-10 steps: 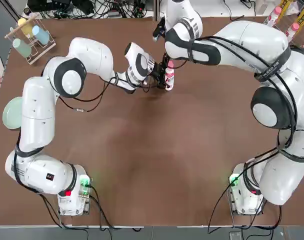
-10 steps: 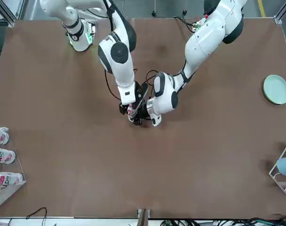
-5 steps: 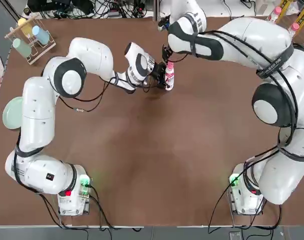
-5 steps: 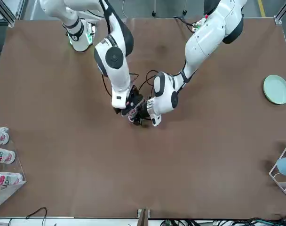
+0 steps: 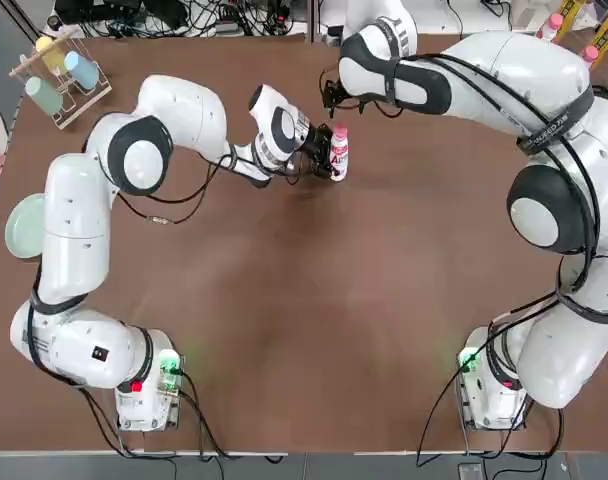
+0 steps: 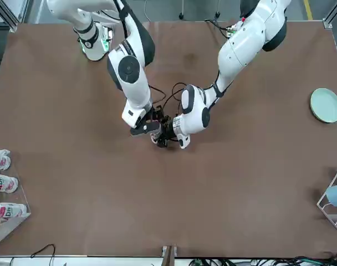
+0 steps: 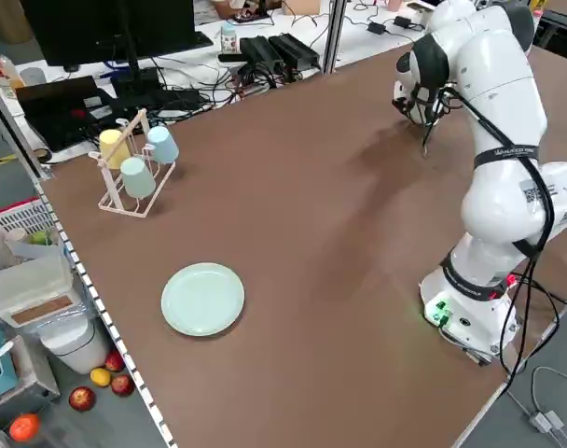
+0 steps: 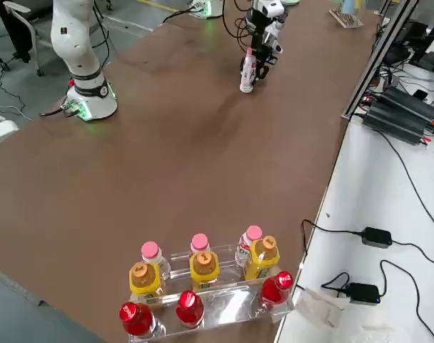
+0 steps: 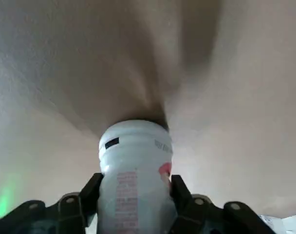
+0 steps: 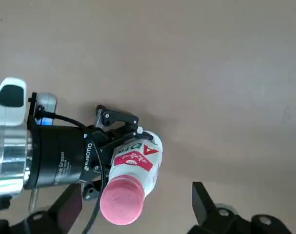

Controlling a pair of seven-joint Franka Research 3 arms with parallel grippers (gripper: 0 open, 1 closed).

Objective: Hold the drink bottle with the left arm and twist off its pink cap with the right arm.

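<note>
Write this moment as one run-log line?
left gripper: shut on slim white pink-labelled bottle | right gripper: open | round pink screw cap: on

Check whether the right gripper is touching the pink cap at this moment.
Apart: the right wrist view shows the pink cap between the right gripper's wide-open fingers, with table visible on both sides.

Brown tabletop (image 5: 384, 330), matte, light smudges. Both arm bases bolted along the robot-side edge: left arm base (image 5: 149, 400) showing red + green, right arm base (image 5: 492, 400) green. Pale green plate (image 7: 202, 299) lies flat near the left edge. White cup rack (image 7: 139, 175) at far left corner. Clear bottle rack (image 8: 224, 306) over on the right side, across from the robot.
</note>
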